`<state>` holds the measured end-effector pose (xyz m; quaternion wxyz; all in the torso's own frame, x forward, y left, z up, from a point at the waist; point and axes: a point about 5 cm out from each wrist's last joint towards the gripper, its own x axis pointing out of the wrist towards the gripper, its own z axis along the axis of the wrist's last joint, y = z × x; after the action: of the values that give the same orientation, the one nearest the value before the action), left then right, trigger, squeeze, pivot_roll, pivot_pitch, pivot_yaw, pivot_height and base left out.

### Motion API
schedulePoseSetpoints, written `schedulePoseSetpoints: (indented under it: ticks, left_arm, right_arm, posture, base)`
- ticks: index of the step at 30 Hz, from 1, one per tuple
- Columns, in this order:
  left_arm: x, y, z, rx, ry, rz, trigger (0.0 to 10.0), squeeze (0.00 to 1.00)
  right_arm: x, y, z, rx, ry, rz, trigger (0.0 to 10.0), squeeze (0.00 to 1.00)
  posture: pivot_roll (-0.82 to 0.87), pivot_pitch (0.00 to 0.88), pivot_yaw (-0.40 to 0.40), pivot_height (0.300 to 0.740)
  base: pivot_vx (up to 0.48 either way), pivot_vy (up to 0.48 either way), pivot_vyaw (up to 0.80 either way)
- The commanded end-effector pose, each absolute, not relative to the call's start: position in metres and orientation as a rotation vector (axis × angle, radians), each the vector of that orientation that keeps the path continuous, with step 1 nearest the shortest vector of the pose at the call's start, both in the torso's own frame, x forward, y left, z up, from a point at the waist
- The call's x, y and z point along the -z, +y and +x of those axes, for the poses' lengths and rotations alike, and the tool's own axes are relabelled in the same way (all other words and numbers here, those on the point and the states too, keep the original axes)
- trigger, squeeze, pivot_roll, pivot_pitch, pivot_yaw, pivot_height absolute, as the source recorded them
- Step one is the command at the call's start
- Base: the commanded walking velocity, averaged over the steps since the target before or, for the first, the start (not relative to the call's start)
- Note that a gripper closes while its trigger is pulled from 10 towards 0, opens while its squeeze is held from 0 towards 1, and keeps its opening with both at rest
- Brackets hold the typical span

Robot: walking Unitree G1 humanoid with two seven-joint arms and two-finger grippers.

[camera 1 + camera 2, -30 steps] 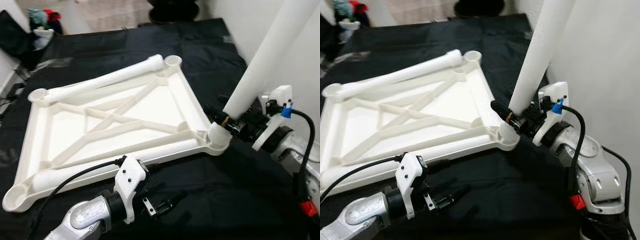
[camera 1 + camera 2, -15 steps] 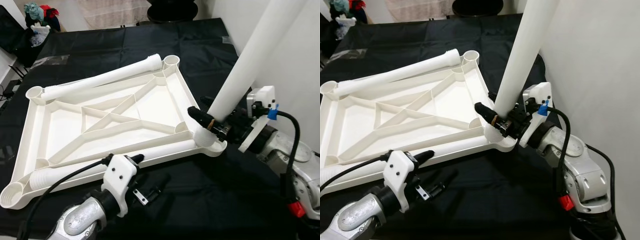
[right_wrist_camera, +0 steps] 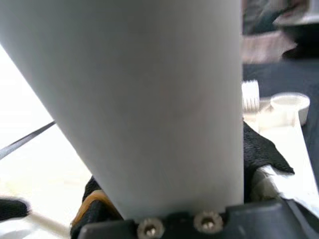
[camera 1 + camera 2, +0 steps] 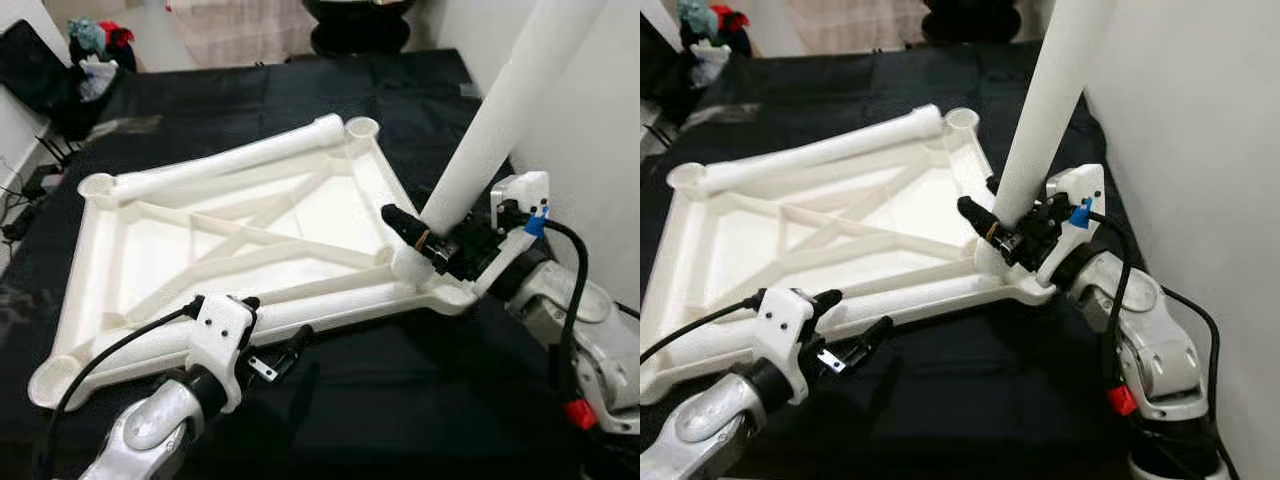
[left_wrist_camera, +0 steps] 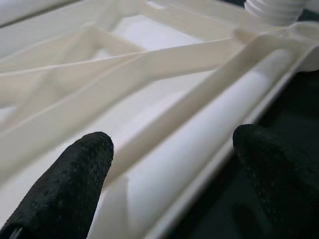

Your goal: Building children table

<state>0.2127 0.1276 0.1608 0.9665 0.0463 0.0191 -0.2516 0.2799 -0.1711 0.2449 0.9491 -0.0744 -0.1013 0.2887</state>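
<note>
Right now the white tabletop (image 4: 240, 240) lies upside down on the black cloth (image 4: 400, 400). At its near right corner the right gripper (image 4: 428, 243) clamps a table leg (image 4: 490, 130) held tilted, its end not in the socket. By the near edge, the left gripper (image 4: 285, 350) hovers, fingers spread and holding nothing.

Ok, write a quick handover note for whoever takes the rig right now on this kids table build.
Right gripper: shut on the tilted leg, low on it, its end still outside the near-right corner socket of the upturned tabletop.
Left gripper: open, hovering at the tabletop's near edge beside the near loose leg.
Far loose leg lies along the far edge.
Done: no leg is in its socket yet.
Left: all four sockets are empty, the held leg and two loose legs still to be fitted.
</note>
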Motion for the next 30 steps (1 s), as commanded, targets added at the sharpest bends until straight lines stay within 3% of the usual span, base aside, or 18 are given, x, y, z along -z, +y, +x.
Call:
schedulePoseSetpoints:
  ticks: [1,12,14,18,30]
  left_arm:
    - [-0.154,0.130,0.212,0.500,0.066,0.130,10.0,0.00]
    - [-0.156,0.120,0.207,0.601,0.077,0.131,10.0,0.00]
    - [-0.153,0.116,0.204,0.674,0.084,0.164,10.0,0.00]
    - [-0.154,0.115,0.207,0.673,0.073,0.179,10.0,0.00]
    - [-0.162,0.117,0.226,0.587,0.009,0.159,10.0,0.00]
  right_arm:
    - [-0.244,-0.168,0.282,-0.559,-0.220,-0.184,10.0,0.00]
    - [-0.242,-0.173,0.296,-0.339,-0.219,-0.284,10.0,0.00]
    - [-0.236,-0.188,0.308,-0.181,-0.165,-0.366,10.0,0.00]
    - [-0.234,-0.196,0.311,-0.141,-0.141,-0.363,10.0,0.00]
    - [-0.241,-0.202,0.315,-0.115,-0.154,-0.299,10.0,0.00]
  posture:
    - [-0.07,0.139,0.051,0.740]
    - [-0.06,0.143,0.049,0.740]
    - [-0.05,0.155,0.046,0.740]
    - [-0.05,0.158,0.047,0.740]
    - [-0.06,0.181,0.050,0.740]
  base:
    - [0.000,0.296,0.00]
    - [0.000,0.000,0.00]
    - [0.000,0.000,0.00]
    - [0.000,0.000,0.00]
    - [0.000,0.000,-0.80]
